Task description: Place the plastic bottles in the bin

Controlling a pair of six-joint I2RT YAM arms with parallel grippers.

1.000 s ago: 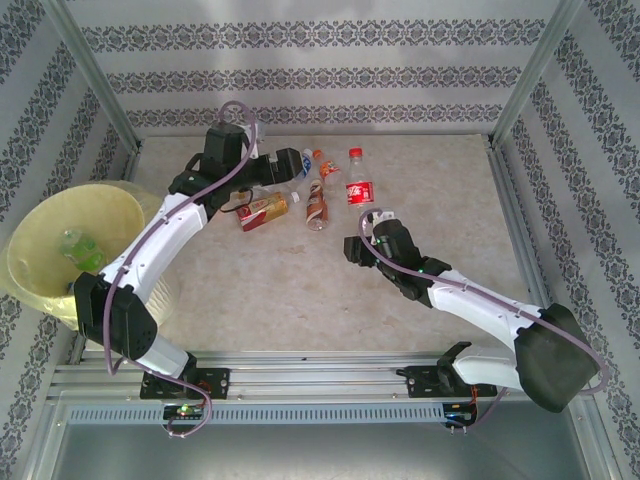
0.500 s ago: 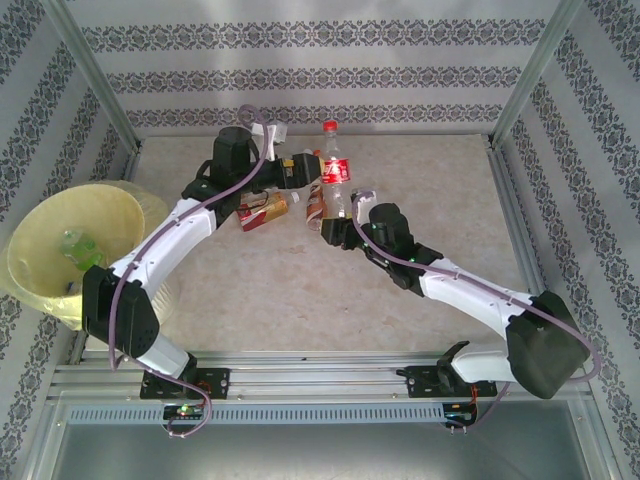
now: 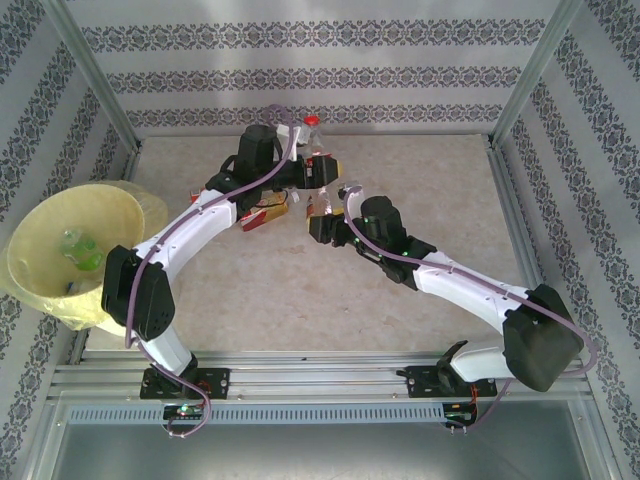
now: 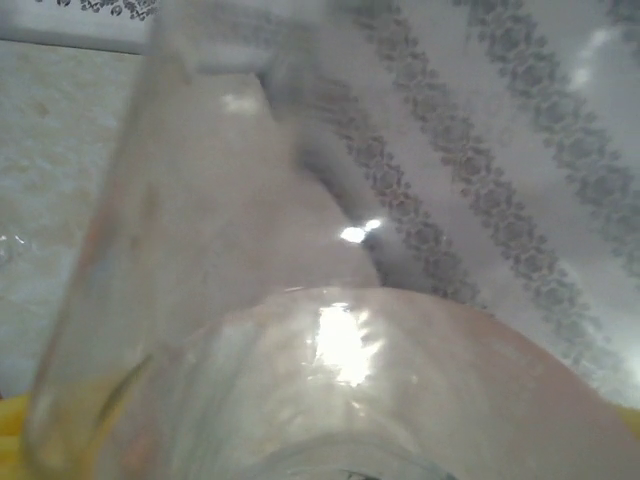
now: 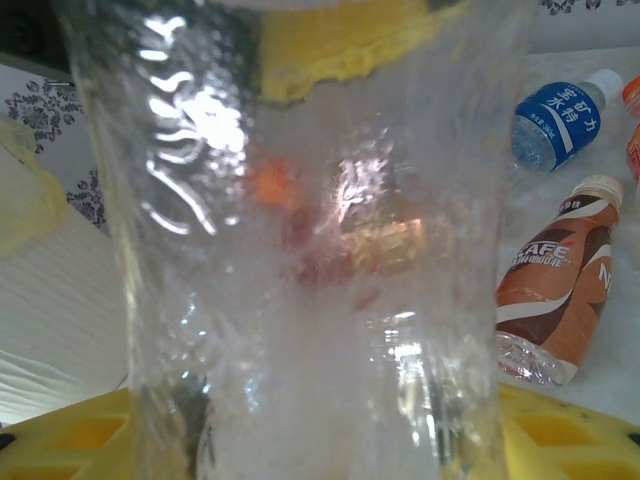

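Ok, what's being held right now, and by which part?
The clear red-capped plastic bottle, upright. The right gripper clamps its lower body. The left gripper sits around its upper part, but whether it grips cannot be told.

A beige speckled table [image 3: 260,300] sits inside walls [image 3: 320,60] of patterned paper.

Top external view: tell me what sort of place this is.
Likely a robot test cell, not a real room: wallpapered panels in a metal frame box in a table, with the left arm and right arm bolted to a rail at its near edge.
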